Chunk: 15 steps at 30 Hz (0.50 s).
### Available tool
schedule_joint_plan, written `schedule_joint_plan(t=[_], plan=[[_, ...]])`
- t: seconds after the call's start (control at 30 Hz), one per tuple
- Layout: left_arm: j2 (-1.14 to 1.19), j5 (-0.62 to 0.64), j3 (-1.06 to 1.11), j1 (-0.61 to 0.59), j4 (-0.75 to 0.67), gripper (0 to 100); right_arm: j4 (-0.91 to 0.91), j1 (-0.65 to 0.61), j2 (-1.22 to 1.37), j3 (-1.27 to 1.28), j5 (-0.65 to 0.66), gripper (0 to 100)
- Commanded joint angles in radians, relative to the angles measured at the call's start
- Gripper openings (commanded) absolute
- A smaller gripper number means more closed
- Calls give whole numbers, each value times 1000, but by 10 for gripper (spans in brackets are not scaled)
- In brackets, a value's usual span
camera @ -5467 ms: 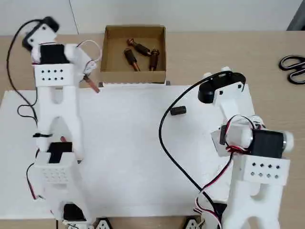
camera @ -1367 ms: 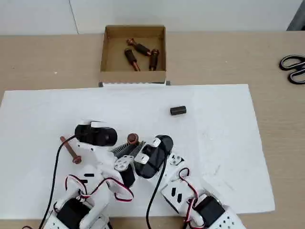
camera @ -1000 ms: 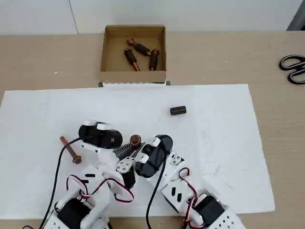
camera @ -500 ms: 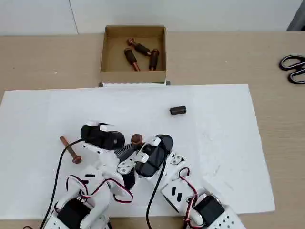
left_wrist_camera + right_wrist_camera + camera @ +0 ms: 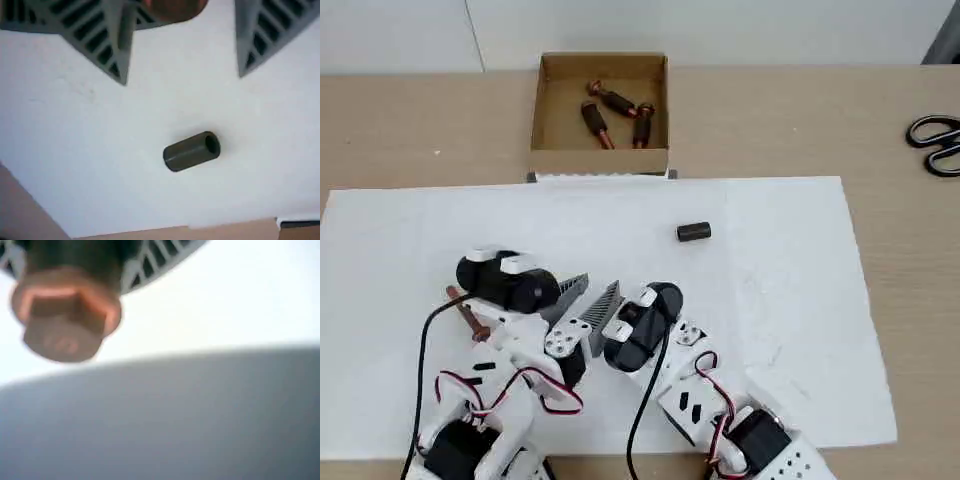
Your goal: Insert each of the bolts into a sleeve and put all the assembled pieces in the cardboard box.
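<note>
We have the copper hex-head bolt (image 5: 67, 322) pinched in the right claw (image 5: 75, 260) just over the white paper sheet (image 5: 780, 280), well apart from the open cardboard box (image 5: 600, 160); left claw (image 5: 181, 77) is spread, gripping nothing. We judge the bolt could slide out if tilted in carry, and the loose dark cylindrical sleeve (image 5: 693, 232) may roll if clipped.

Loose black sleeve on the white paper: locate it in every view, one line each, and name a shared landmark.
High view: sleeve lies alone on the white paper, right of centre, short of the cardboard box.
Left wrist view: sleeve near centre, on its side.
Right wrist view: faces the bolt and white paper instead.
Shared landmark: the white paper.
</note>
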Motion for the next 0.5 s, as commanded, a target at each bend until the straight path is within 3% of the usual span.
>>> schedule_joint_plan(t=[0.0,0.13,0.27,0.47], plan=[[-5,-5,-79,-3,6,130,-19,1,-10,-15,8,3],[-8,-11,-101,-57,-2,1,-19,1,-10,-15,5,3],[-6,-107,-85,-193,-6,6,-18,7,-10,-23,3,3],[-9,-301,12,-387,-6,6,-18,134,-2,-51,-25,3]])
